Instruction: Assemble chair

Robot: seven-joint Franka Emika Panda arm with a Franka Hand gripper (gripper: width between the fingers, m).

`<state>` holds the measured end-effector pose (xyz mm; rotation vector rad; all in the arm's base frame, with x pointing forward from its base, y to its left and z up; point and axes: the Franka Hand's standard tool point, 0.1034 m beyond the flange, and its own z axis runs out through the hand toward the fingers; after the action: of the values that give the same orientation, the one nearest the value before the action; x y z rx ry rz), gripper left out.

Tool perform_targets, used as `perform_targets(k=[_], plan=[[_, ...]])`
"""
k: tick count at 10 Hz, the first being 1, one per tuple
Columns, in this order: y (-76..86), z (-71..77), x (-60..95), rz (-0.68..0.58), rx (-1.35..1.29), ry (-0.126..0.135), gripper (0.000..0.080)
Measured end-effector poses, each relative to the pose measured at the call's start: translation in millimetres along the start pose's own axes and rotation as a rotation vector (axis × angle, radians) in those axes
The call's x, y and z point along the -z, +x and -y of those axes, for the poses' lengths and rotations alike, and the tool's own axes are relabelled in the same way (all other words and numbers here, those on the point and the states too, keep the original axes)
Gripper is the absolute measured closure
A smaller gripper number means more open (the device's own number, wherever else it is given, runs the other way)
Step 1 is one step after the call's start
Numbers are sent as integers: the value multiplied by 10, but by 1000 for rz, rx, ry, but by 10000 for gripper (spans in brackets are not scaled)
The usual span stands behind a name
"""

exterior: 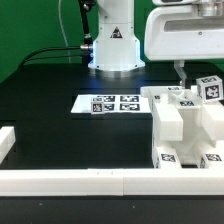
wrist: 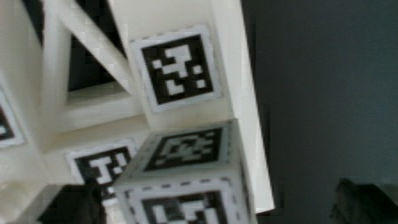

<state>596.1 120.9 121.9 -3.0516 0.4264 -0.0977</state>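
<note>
CHAIR PARTS WAIT UNDER AN OPEN CLAW. The white plastic chair parts (exterior: 186, 125) stand bunched together on the black tabletop (exterior: 50, 110). In the exterior view they are at about three o'clock from the marker board (exterior: 114, 103), with the white border rail (exterior: 80, 180) just beside the cluster at its six o'clock. A small tagged block (exterior: 208, 87) tops the group at roughly one o'clock.

The pieces look like hard moulded plastic, so they are probably light and stiff and unlikely to crush. Their faces are smooth, which means a piece could slip or twist if pinched off-centre. The surest hold appears to be across two flat, parallel faces of a boxy piece near its middle. A corner or the thin edge of a panel would be a poorer grip.

The claw (wrist: 222, 205) hangs over the cluster's twelve o'clock side. Its dark fingers (wrist: 68, 205) are spread wide apart in the wrist view, with a tagged face of the parts showing between them. There is clear space on one side, so nothing is clamped. Whether the other finger brushes the plastic cannot be told. The arm's base (exterior: 114, 45) stands at twelve o'clock from the marker board.
</note>
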Motion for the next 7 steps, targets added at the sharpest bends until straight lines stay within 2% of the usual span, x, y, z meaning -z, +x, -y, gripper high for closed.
perform_targets(k=[2, 3, 7], plan=[[0, 0, 0, 0, -21, 0, 413], [0, 0, -1, 0, -91, 0, 519], [9, -25, -1, 10, -494, 0, 518]])
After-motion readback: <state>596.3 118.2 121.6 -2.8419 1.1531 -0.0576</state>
